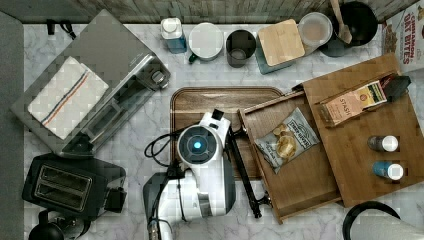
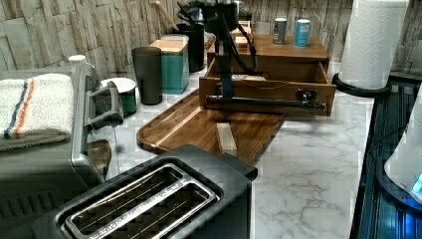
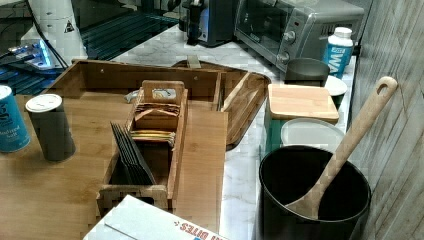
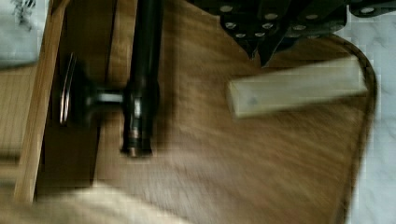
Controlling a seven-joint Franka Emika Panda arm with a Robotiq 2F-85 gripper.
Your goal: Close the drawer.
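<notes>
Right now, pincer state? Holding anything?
Pincer: almost closed; it sits at the drawer handle, and no grasp can be confirmed.

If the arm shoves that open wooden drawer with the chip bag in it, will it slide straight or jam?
The drawer looks stiff, so it should move as one piece. It sits square to the bamboo top in the top view, but an off-centre push might bind it. The chip bag looks light and lies flat, so it will probably just ride along.
</notes>
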